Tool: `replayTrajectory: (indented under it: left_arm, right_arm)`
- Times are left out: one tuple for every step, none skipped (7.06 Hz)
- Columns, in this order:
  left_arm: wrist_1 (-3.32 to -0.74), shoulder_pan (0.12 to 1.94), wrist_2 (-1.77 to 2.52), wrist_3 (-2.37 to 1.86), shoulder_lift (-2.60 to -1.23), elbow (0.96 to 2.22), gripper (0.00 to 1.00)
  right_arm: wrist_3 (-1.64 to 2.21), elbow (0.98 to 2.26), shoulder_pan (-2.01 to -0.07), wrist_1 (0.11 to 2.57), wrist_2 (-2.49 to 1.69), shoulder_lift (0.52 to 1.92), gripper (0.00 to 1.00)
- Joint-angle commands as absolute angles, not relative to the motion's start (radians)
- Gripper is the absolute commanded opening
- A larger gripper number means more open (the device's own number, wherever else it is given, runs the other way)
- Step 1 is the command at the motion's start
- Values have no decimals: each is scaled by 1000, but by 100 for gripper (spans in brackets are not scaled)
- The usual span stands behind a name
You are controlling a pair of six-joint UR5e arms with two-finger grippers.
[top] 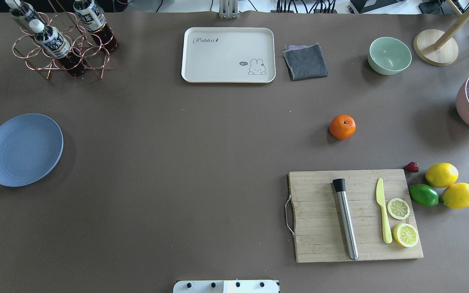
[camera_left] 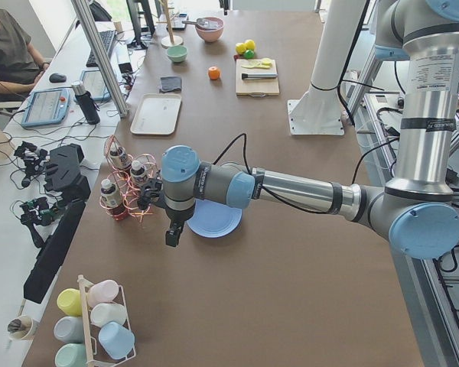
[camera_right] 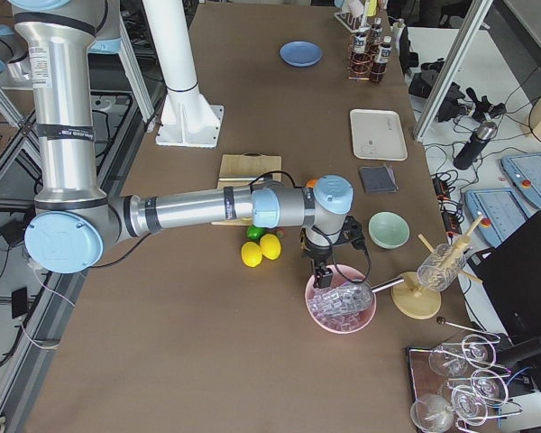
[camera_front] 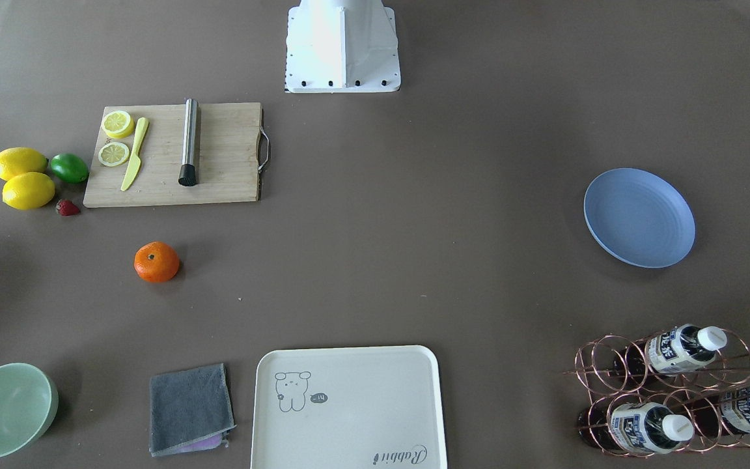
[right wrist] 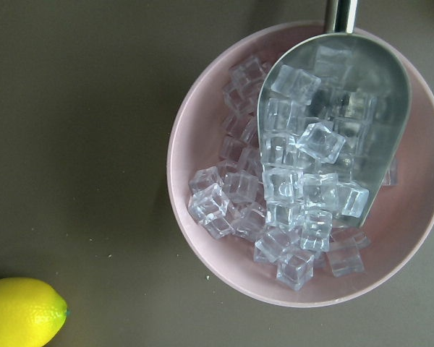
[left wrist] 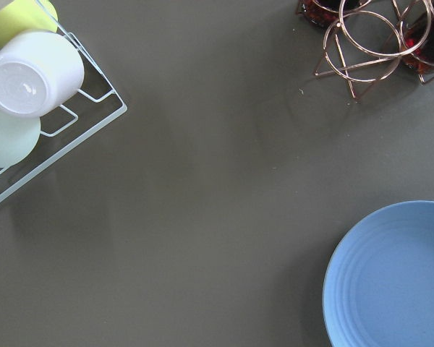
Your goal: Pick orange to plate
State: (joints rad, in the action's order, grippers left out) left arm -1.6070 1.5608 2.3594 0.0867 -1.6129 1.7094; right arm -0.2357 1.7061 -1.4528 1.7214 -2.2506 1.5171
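Facing the robot, the orange sits on the bare table just in front of the cutting board and well apart from the plate, which lies far across the table. The board carries two lemon slices, one yellow knife and one steel rod. Beside it lie two whole lemons, one lime and one strawberry. Along the near edge stand one green bowl, one grey cloth, one cream tray and a copper wire rack holding three bottles. From overhead, a pink bowl and a wooden stand show at the right edge. From the table's left end, the left gripper hangs just beside the plate; whether its jaws are apart or together I cannot tell. A white cup rack holds several cups. From the right end, the right gripper hangs over the pink bowl's rim, its jaws likewise impossible to judge. The left wrist camera shows part of the plate, the wire rack and the cups. The right wrist camera shows the pink bowl filled with ice cubes, a metal scoop heaped with more, and one lemon.
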Motion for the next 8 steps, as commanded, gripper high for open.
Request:
replayTrajectory:
  left_arm:
    - [-1591, 1563, 2362, 133, -1617, 1715, 98]
    - [-1595, 1557, 2355, 138, -1614, 1706, 97]
    - [-1601, 1557, 2352, 141, -1602, 1709, 98]
    - [-1597, 1555, 2355, 153, -1603, 1700, 98]
    - [-1594, 1555, 2356, 146, -1603, 1703, 98]
    - [-1592, 1555, 2358, 140, -1603, 1707, 98]
    - [-1597, 1555, 2359, 121, -1605, 1715, 98]
    - [-1597, 1555, 2359, 120, -1603, 1712, 98]
  right_arm:
    - [-364, 1704, -1508, 1842, -2234, 1486, 100]
    - [-367, 1706, -1519, 1838, -2237, 1503, 100]
    - [-367, 1707, -1520, 1836, -2243, 1511, 100]
    - [-367, 1713, -1522, 1835, -2247, 1516, 100]
    - [-365, 1724, -1522, 1832, -2247, 1523, 100]
    - [-362, 1736, -1522, 1830, -2247, 1546, 100]
    - [-361, 1762, -1522, 1830, -2249, 1558, 100]
    - [-359, 1763, -1522, 1830, -2253, 1565, 100]
